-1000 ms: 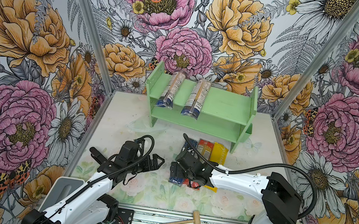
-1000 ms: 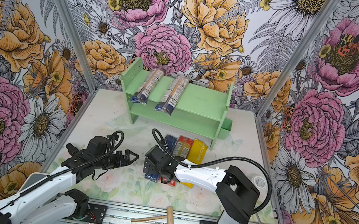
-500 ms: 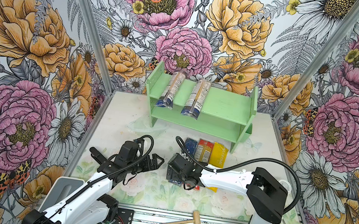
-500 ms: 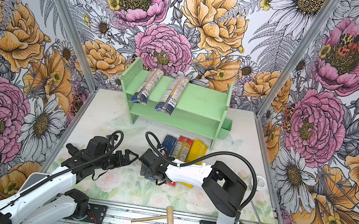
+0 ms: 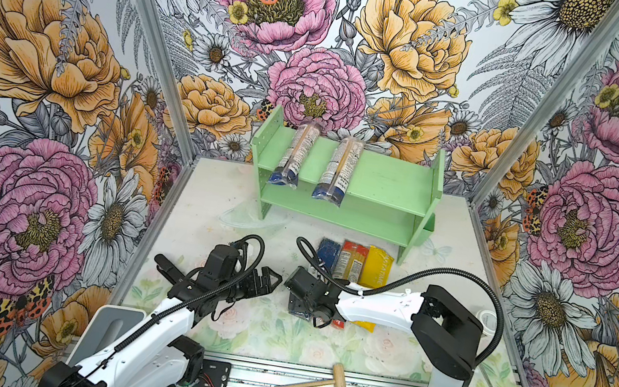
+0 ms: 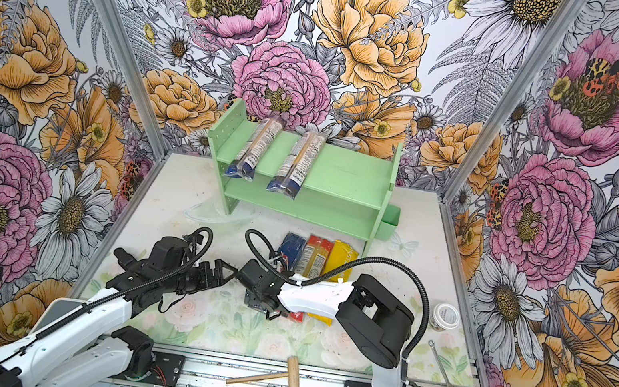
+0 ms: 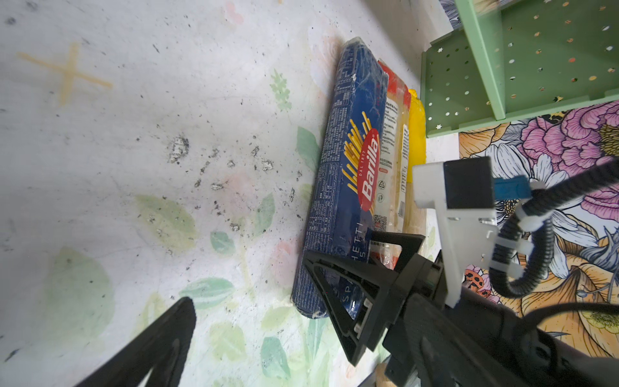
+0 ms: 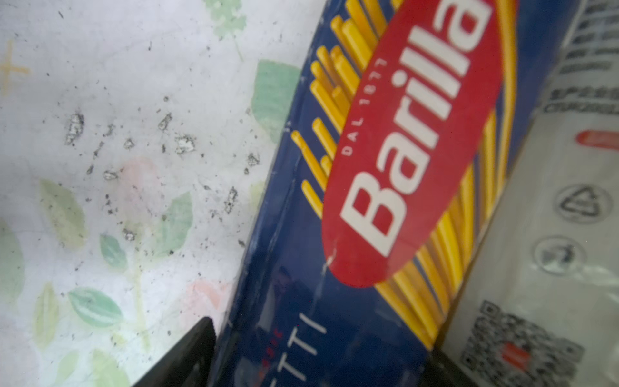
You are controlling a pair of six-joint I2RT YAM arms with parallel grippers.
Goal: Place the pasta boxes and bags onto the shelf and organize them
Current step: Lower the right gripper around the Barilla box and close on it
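Barilla box (image 7: pixel 348 167) lies on table (image 7: pixel 134 134) between right fingers (image 8: pixel 181 362), clamp unclear; left fingers (image 7: pixel 160 345) spread wide nearby.

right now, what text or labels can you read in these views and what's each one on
"Barilla": red oval on the dark blue Barilla box.
"DAL 1877": same oval.
"HETTI": same box, word partly hidden.
Too blurred to read: fine print on the red-ended bag.
Too small to read: print on the yellow bag.
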